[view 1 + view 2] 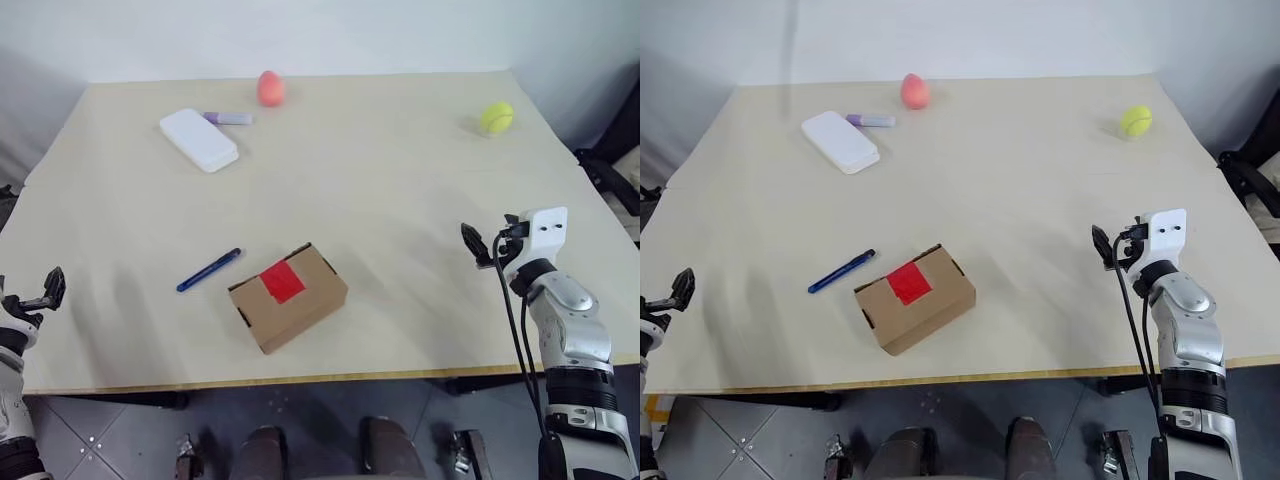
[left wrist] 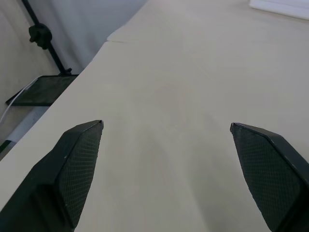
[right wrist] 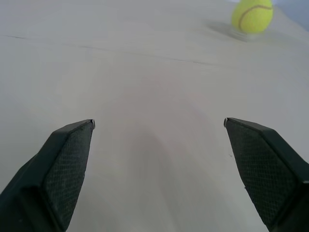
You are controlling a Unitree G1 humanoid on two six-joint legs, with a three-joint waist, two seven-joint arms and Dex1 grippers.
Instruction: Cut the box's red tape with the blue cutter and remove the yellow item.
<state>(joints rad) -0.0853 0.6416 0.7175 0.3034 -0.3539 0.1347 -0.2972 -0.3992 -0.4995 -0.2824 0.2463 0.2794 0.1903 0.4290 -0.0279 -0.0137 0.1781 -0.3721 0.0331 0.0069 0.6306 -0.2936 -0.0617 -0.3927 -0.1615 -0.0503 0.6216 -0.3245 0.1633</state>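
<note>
No readable text, labels or numbers on anything.

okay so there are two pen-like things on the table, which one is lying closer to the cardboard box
The blue cutter: it lies just left of the box, apart from it. The purple marker sits at the far side beside the white case.

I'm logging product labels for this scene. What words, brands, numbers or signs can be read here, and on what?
None can be read.
Box: plain cardboard, no print showing; its red tape is blank.
Blue cutter: no marking legible.
White case: blank top.
Purple marker: any print too small to read.
Tennis ball: a seam line, no logo visible.
Pink egg: plain.
</note>
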